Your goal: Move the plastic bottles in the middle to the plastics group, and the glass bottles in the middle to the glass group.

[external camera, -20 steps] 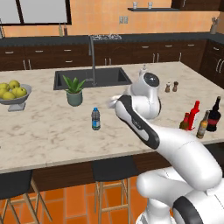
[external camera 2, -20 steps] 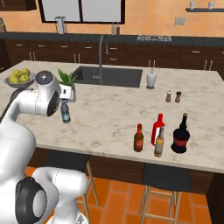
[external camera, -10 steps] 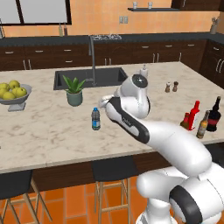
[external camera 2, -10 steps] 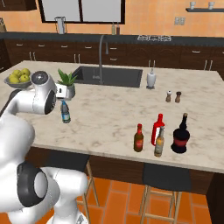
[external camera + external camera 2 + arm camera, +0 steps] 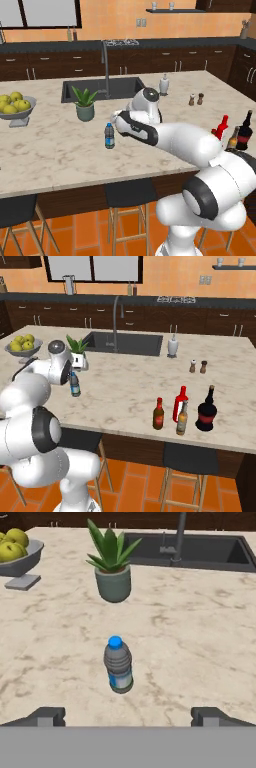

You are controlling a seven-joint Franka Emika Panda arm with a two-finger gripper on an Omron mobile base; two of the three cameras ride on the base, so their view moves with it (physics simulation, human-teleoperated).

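The water bottle (image 5: 118,664) stands upright on the tabletop (image 5: 200,647), in front of the plant pot (image 5: 113,583) and clear of it. The claw (image 5: 127,716) is wide open and empty, with one finger to each side of the bottle, probably lined up for a grasp. Bare marble lies all around the bottle, so the approach is free; the sink (image 5: 200,549) is well behind.

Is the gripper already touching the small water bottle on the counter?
Apart. In the hand view the water bottle stands upright on bare counter, clearly beyond the open gripper, with marble visible between it and both fingertips.
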